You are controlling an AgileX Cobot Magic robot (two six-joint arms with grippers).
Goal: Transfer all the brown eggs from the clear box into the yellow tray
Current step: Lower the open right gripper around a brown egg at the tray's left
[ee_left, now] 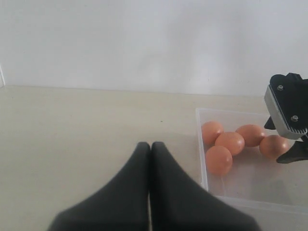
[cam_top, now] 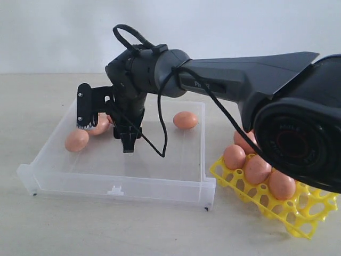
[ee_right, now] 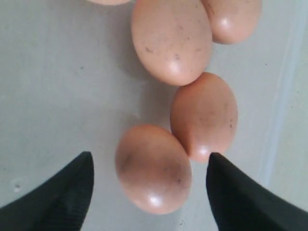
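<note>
Reddish-brown speckled eggs (cam_top: 77, 140) cluster at ten o'clock in the shallow clear plastic box (cam_top: 122, 181); the yellow lattice tray (cam_top: 298, 218) sits at its three o'clock. Right gripper (ee_right: 150, 159), fingers apart, straddles one egg (ee_right: 153, 178); left gripper (ee_left: 150, 149) has fingers together. Shells look light, brittle, slick: pinch gently across the middle.

Right arm (cam_top: 240, 80): enters from right edge of exterior view, stretches across middle to left-centre, wrist bent downward. Black cable (cam_top: 160, 128) loops over wrist joint, hangs below it. Right gripper (cam_top: 105, 137) points down, jaws spread wide. In right wrist view, fingertips (ee_right: 72, 187) sit at lower corners, broad gap between. Left gripper (ee_left: 149, 154): bottom centre of left wrist view, fingers pressed together.
</note>
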